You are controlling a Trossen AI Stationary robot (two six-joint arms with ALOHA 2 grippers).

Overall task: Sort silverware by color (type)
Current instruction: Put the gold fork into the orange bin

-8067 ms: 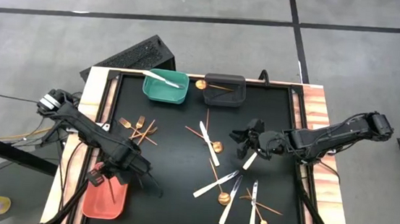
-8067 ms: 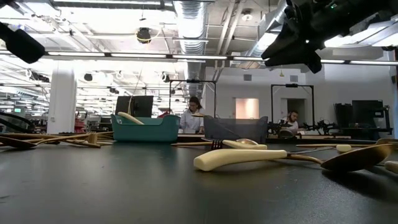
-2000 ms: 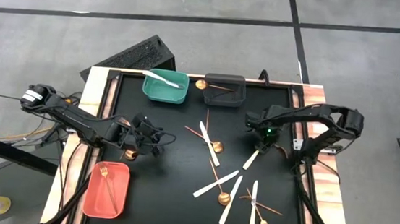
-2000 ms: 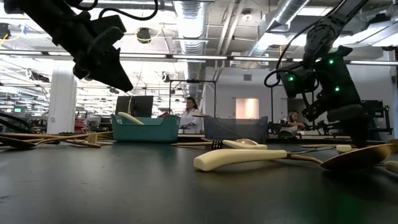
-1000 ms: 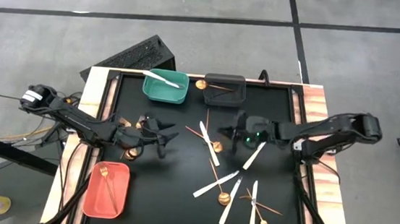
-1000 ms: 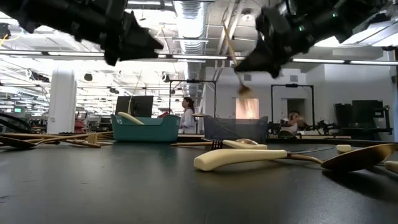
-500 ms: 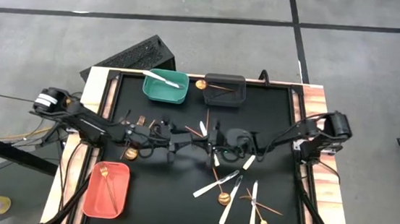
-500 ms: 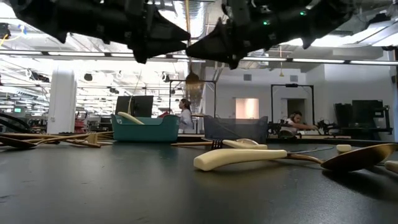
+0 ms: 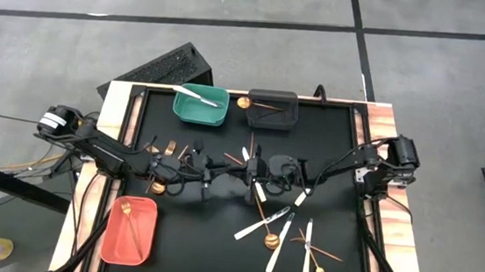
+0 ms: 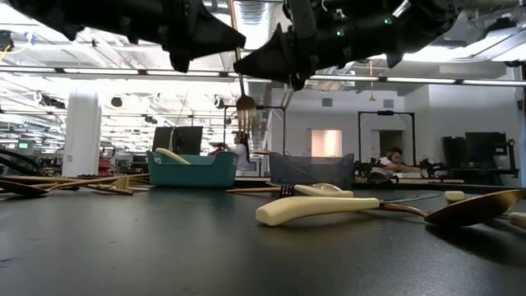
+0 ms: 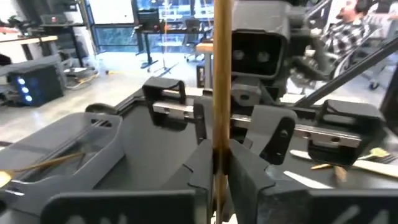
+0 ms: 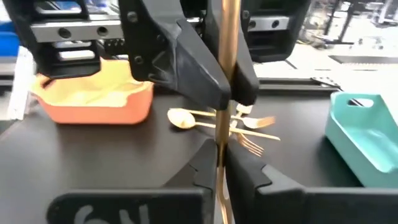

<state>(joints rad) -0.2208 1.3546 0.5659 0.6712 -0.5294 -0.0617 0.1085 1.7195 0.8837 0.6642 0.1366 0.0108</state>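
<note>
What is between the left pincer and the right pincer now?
A gold utensil, upright: the left pincer is shut on it, facing the right pincer, per both wrist views.

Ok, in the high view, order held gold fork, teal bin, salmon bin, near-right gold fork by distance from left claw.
1. gold fork: in the left claw, mid-table.
2. teal bin: far edge, left.
3. salmon bin: near-left corner.
4. gold fork: near-right corner.

Grippers nose-to-nose mid-table; gold spoon near salmon bin (image 9: 129,230).
</note>
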